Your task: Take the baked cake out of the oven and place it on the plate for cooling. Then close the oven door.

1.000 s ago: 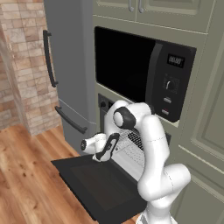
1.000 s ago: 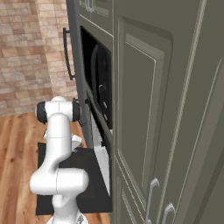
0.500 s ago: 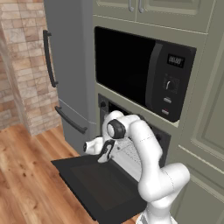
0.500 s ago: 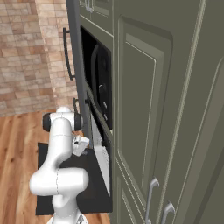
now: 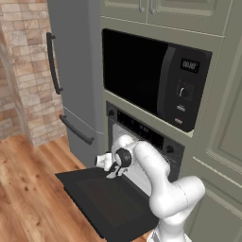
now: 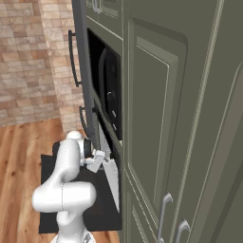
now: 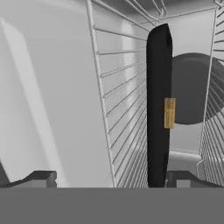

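**Reaching into the open oven**

Lowered and pushed forward since the earlier frames, the arm now has its tool point(image 5: 112, 169) at the mouth of the oven point(image 5: 142, 142), just above the inner edge of the oven door point(image 5: 101, 201), which lies dropped flat and fully open.

In the hand view the tool point(image 7: 107, 180) stands wide, nothing between its fingertips, and looks along the wire rack point(image 7: 127, 109) into the pale interior. A thin dark edge-on shape point(image 7: 158, 109) with a small tan patch point(image 7: 169, 113) stands on the rack close ahead, nearer one fingertip than the other; behind it sits a dark rounded form point(image 7: 192, 89). This is likely the cake in its pan (the view is rolled, so I cannot tell for sure which part is which).

To do this step well, I judge the tool should shift sideways until the dark edge sits midway between the fingertips, then ease straight in along the rack wires before pinching, keeping level so the pan slides out without snagging.

Around it: a black microwave point(image 5: 156, 78) sits above the oven, a grey fridge point(image 5: 71, 75) to the left, olive cabinets point(image 6: 190, 118) to the right, brick wall point(image 5: 23, 71) and wooden floor point(image 5: 28, 189) beyond. Where the plate waits I cannot tell.
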Controlling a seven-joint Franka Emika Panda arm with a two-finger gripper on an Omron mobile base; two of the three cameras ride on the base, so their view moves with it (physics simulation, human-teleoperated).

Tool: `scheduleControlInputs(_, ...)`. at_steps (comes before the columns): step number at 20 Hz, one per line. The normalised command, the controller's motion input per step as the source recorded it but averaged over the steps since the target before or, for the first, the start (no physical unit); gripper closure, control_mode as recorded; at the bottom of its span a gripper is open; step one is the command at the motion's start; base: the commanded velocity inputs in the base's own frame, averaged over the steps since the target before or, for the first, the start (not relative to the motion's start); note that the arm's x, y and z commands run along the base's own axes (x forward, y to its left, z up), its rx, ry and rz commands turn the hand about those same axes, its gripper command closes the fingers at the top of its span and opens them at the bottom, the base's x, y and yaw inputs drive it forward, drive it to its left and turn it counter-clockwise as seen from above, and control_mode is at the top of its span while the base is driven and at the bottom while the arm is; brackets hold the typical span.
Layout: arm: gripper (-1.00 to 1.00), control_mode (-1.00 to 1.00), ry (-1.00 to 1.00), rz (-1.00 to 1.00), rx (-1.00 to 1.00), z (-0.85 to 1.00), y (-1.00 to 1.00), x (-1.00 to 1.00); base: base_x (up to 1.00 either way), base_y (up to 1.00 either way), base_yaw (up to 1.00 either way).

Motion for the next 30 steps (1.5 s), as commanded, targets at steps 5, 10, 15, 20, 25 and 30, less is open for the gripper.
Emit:
scheduleControlInputs(5, -1.00, -1.00, 0.11, -0.01, -0.10, -0.53, -0.15, 0.56, 0.00, 0.00, 0.00)
scheduleControlInputs(10, -1.00, -1.00, 0.07, -0.01, -0.07, -0.36, -0.25, 0.45, 0.00, 0.00, 0.00)
scheduleControlInputs(15, -1.00, -1.00, 0.05, 0.00, -0.05, -0.25, -0.32, 0.16, 0.00, 0.00, 0.00)
scheduleControlInputs(20, -1.00, -1.00, 0.13, 0.00, -0.04, -0.49, -0.23, 0.21, 0.00, 0.00, 0.00)
scheduleControlInputs(25, 1.00, -1.00, 0.26, 0.00, -0.01, -0.62, -0.03, 0.30, 0.00, 0.00, 0.00)
scheduleControlInputs(30, 1.00, -1.00, 0.42, 0.00, 0.03, -0.79, 0.03, 0.10, 0.00, 0.00, 0.00)
